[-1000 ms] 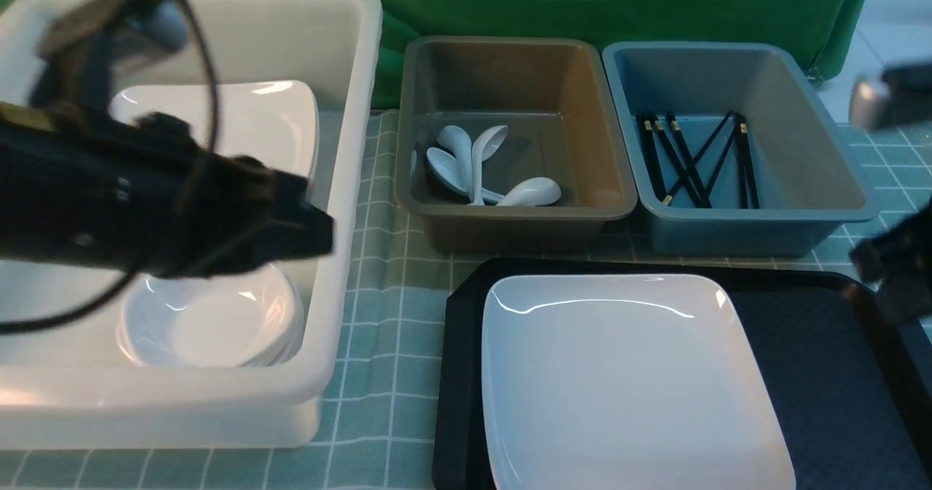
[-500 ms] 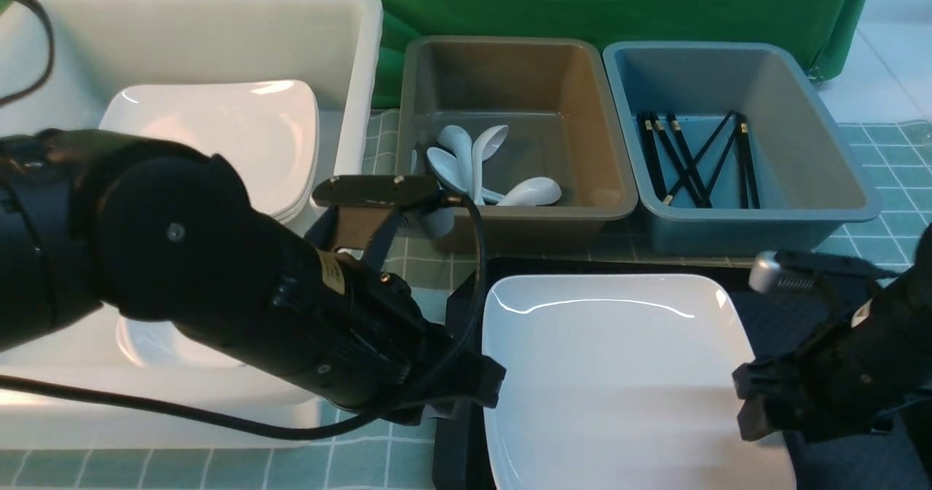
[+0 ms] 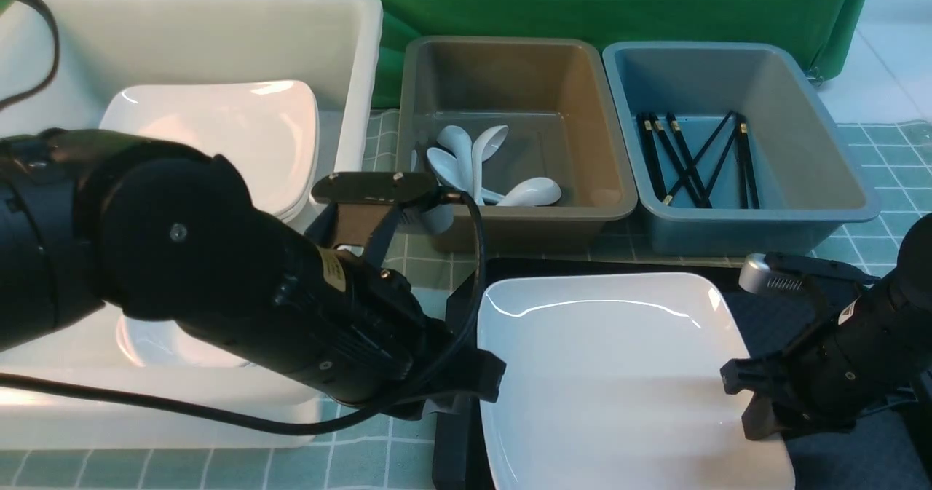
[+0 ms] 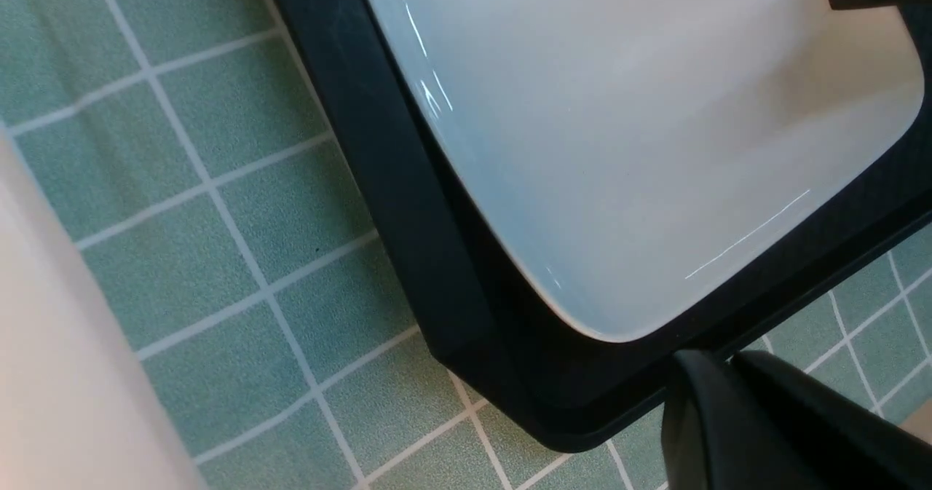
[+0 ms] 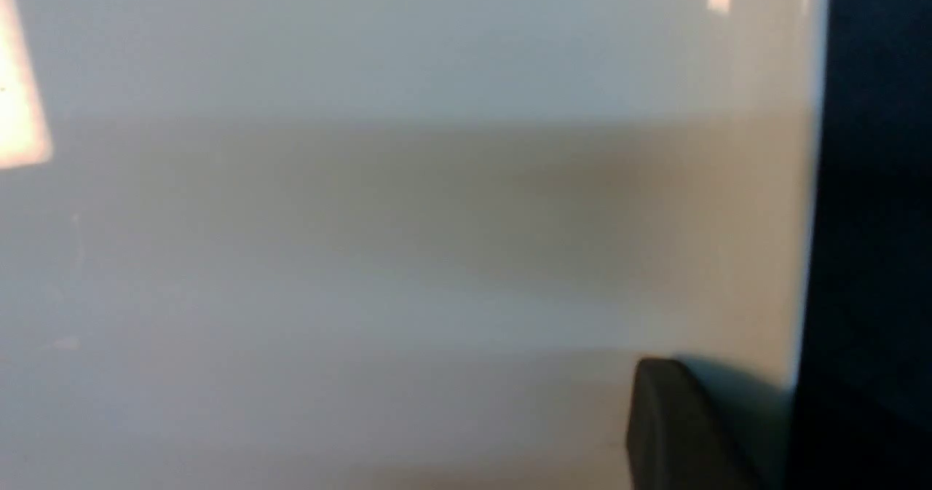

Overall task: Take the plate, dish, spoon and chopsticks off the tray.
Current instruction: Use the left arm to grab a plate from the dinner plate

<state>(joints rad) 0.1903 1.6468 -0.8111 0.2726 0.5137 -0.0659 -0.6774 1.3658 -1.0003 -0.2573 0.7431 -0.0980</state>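
The large white square plate [image 3: 611, 373] lies on the black tray [image 3: 801, 315]. My right gripper [image 3: 753, 402] is closing on the plate's right rim; in the right wrist view one finger [image 5: 677, 424] rests on top of the rim and the other is hidden below it. My left gripper [image 4: 717, 362] is shut and empty, hovering just off the tray's near left corner [image 4: 510, 410]. Several white spoons [image 3: 477, 166] lie in the grey tub and black chopsticks [image 3: 699, 159] in the blue tub. A small white dish [image 3: 167, 341] sits in the white tub, partly behind my left arm.
The white tub [image 3: 349, 75] at left also holds a stack of square plates [image 3: 218, 133]. The grey tub [image 3: 597, 155] and blue tub [image 3: 830, 162] stand just behind the tray. My bulky left arm [image 3: 218, 286] spans the white tub's front. A green checked cloth [image 3: 393, 315] covers the table.
My left arm swung from over the white tub down to the tray's left edge. My right gripper came in from the right, began closing on the plate's right rim, and the plate shifted slightly left.
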